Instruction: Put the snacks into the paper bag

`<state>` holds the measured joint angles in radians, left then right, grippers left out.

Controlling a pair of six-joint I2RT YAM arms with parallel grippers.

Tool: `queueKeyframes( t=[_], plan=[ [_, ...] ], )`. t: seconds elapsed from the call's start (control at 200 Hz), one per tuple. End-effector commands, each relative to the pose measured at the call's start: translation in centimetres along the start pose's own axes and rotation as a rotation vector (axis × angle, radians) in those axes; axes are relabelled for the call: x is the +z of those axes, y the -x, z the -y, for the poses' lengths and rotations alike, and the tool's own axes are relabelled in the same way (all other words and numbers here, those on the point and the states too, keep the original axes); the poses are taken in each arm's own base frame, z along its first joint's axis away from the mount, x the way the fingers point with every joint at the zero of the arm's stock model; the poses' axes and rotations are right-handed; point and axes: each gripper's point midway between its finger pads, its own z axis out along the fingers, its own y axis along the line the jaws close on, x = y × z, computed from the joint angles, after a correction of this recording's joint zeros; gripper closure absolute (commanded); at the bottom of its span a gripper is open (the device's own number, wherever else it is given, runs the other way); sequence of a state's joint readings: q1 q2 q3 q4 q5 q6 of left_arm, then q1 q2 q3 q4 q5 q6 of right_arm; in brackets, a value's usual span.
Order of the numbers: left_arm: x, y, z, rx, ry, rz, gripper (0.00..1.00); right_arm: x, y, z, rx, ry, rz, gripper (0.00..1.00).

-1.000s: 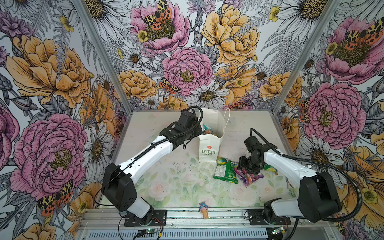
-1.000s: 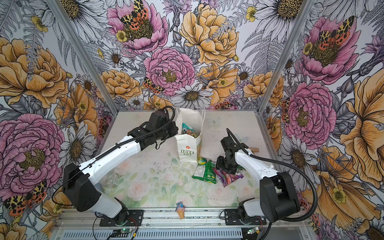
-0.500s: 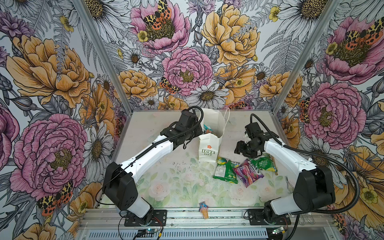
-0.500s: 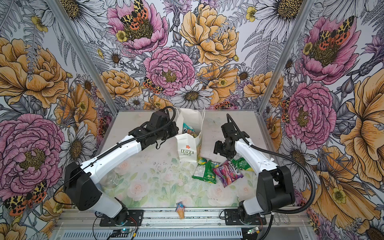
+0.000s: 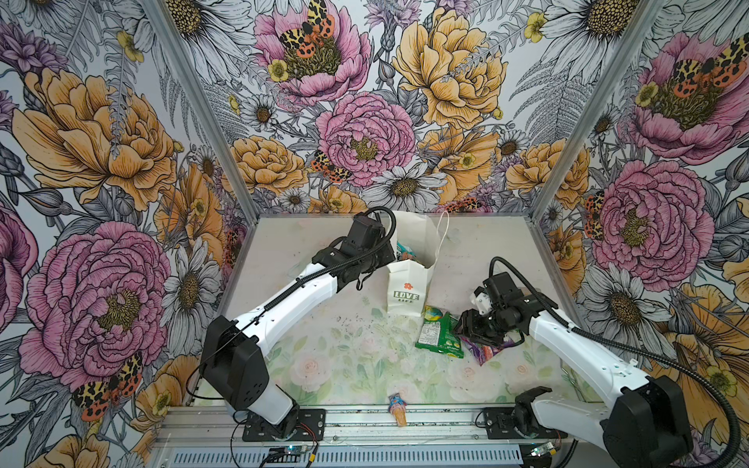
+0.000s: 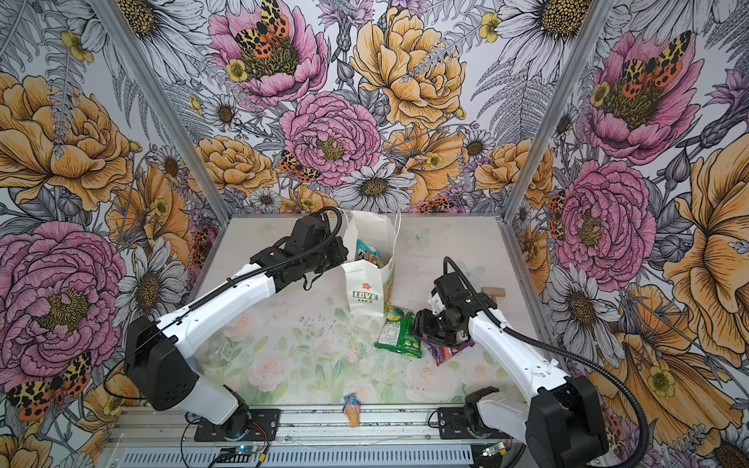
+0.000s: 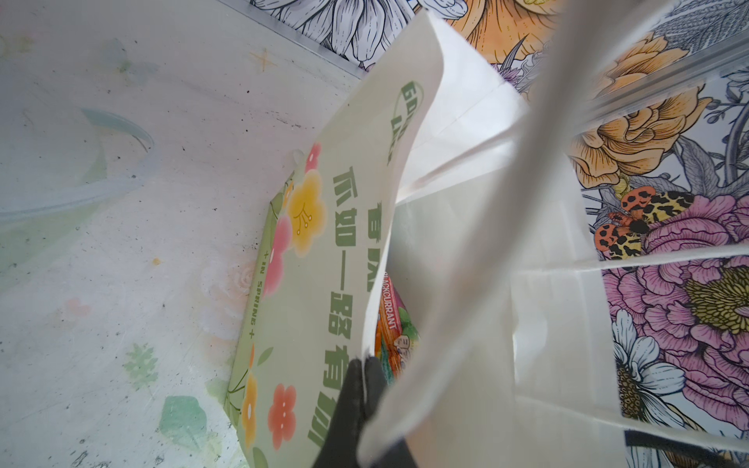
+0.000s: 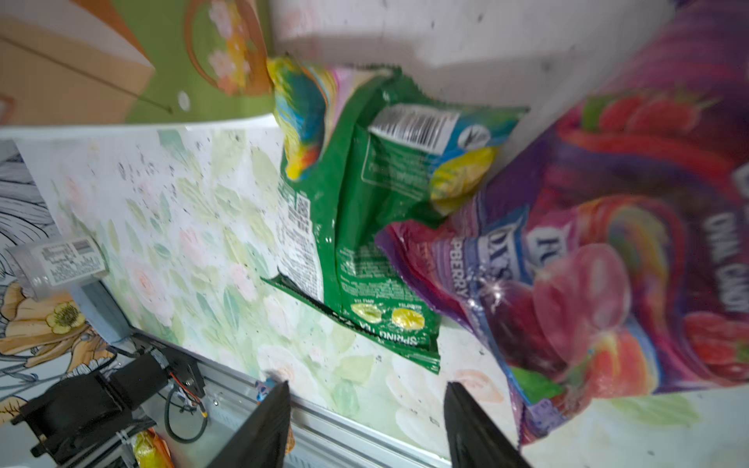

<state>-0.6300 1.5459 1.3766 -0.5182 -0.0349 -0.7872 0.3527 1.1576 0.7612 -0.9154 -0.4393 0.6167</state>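
Observation:
The white paper bag [image 5: 406, 285] [image 6: 367, 289] stands upright at mid-table. My left gripper [image 7: 364, 366] [image 5: 390, 256] [image 6: 343, 255] is shut on the bag's rim [image 7: 405, 170], holding its mouth open. A teal snack [image 5: 405, 252] [image 6: 364, 248] and an orange one [image 7: 390, 324] lie inside. On the table beside the bag lie a green snack [image 5: 439, 334] [image 6: 399, 336] [image 8: 364, 227], a pink-yellow one [image 5: 432, 314] [image 6: 394, 314] [image 8: 302, 121] and a purple one [image 5: 484, 351] [image 6: 444, 351] [image 8: 608, 283]. My right gripper [image 8: 367, 405] [image 5: 466, 324] [image 6: 419, 320] hovers open over the green and purple snacks, with nothing between its fingers.
A small ice-cream-cone trinket [image 5: 397, 409] [image 6: 352, 409] lies at the table's front edge. A clear jar [image 6: 217, 352] [image 8: 56, 263] lies on its side at the front left. A small wooden piece [image 6: 494, 291] sits by the right wall.
My right gripper lifted back from the packets, then came forward and down over the green and purple ones again, staying open. The left arm and the bag have not moved.

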Motion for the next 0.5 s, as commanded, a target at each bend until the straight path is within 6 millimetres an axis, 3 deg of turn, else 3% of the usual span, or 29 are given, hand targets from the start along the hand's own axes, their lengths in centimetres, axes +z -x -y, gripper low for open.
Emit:
queueKeyframes(
  t=[0.0,0.205,0.495],
  plan=[
    [0.5,-0.7,-0.9,-0.003,0.023,-0.035,1.0,0.5,-1.1,-1.6,-0.03,0.06,-0.024,0.37],
    [0.1,-0.7,-0.8,-0.004,0.021,-0.028,1.0,1.6,-1.6,-3.4,-0.071,0.147,-0.062,0.37],
    [-0.3,-0.5,-0.9,-0.006,0.021,-0.017,1.0,4.4,-1.2,-3.4,-0.066,0.151,-0.118,0.36]
  ],
)
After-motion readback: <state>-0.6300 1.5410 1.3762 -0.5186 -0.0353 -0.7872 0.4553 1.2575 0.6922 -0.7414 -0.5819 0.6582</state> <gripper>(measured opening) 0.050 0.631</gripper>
